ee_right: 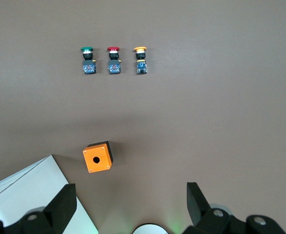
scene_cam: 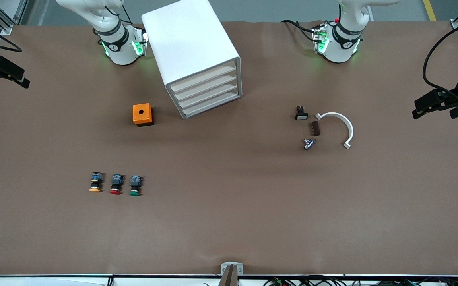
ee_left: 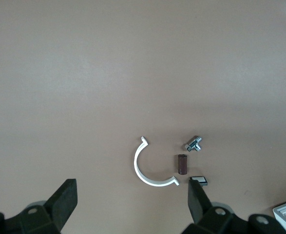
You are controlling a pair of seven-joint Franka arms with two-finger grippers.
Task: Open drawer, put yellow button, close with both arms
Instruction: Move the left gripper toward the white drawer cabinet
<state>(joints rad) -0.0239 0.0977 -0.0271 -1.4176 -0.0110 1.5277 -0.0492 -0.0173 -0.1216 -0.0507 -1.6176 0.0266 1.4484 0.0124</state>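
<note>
Left tool and right tool spread, waiting; glossy boxy cabinet shut, mushroom-capped yellow button nearer camera.

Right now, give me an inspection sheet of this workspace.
Surface: brown table, flat, unmarked.
Job's things: drawer, uppermost in the white cabinet, shut; yellow button lying in a row with a red button and green button.
Clutter: orange box; white curved clip, brown block, metal fitting, small black part.
Grippers: left gripper open, over the clip group; right gripper open, over the table beside the orange box.
Cables: black ones at both arm bases.
Surroundings: grey floor, metal frame parts.
</note>
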